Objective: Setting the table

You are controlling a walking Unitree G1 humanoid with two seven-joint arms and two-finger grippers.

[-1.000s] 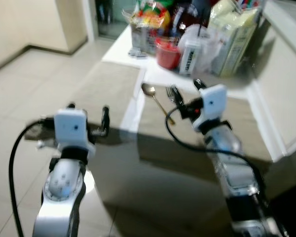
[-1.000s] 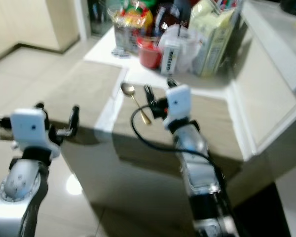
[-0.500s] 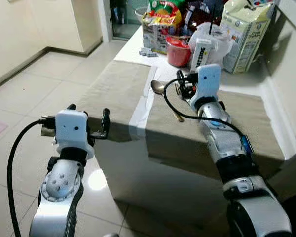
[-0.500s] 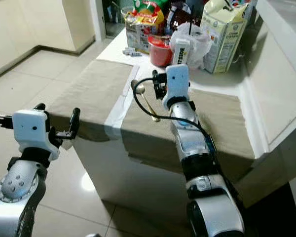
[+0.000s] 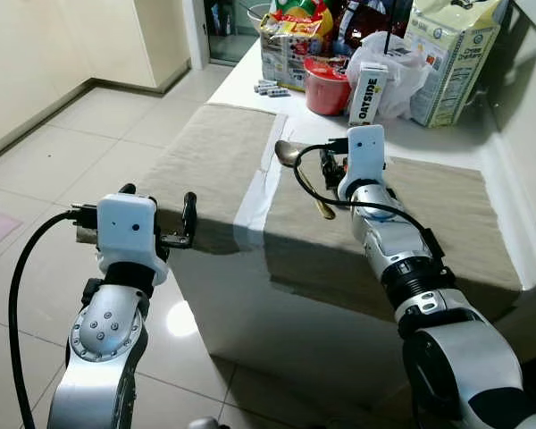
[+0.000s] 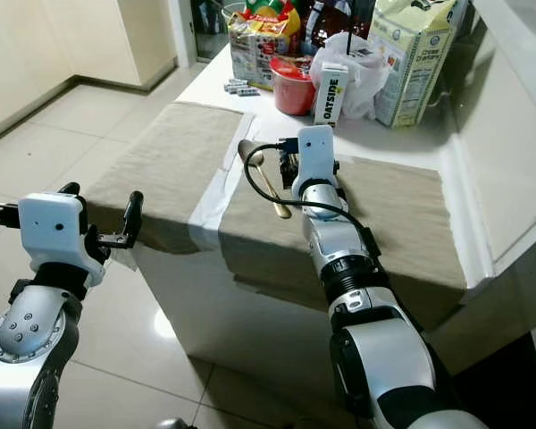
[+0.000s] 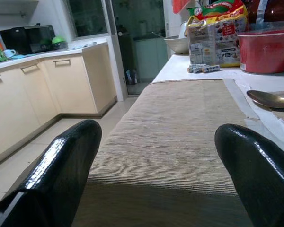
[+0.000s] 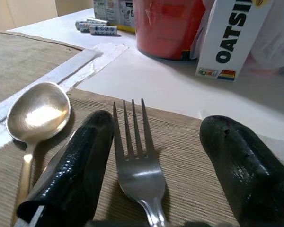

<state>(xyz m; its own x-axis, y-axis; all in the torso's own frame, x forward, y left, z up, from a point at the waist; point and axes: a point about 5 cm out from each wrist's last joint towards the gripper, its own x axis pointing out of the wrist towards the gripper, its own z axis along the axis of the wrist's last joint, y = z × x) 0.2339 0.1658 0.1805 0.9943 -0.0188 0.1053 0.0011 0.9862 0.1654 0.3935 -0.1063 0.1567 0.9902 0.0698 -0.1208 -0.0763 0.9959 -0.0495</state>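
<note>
Right pincer (image 8: 151,189) low over the right placemat (image 5: 447,210) on the white surface (image 5: 250,85), fingers spread wide. A fork (image 8: 137,165) lies flat on that mat between the two fingers (image 8: 73,175), tines pointing away from the wrist toward the red bowl (image 8: 168,26). Neither finger looks to be touching the fork, though the near end of its handle is hidden under the wrist.

Spoon (image 5: 302,174) lies on the same mat just beside the fork, at about 9 o'clock from it in the head view; bowl of the spoon (image 8: 38,111) near the mat's far corner, gold handle running back toward the robot. It sits just outside the pincer's near finger.

Left pincer (image 7: 156,179) held off the surface's near left corner, at the edge of the left placemat (image 5: 210,165), fingers wide apart and holding nothing. The left mat is bare cloth between its fingers in the wrist view.

Back of the surface, at 12 o'clock from the fork: red bowl, an Oatside carton (image 5: 366,94) just right of it, a white plastic bag (image 5: 402,67) behind the carton, a tall pale carton (image 5: 451,54) at about 1 o'clock, a snack packet (image 5: 290,40) at 11 o'clock. Small batteries (image 8: 92,27) lie on the white top in front of the packet
</note>
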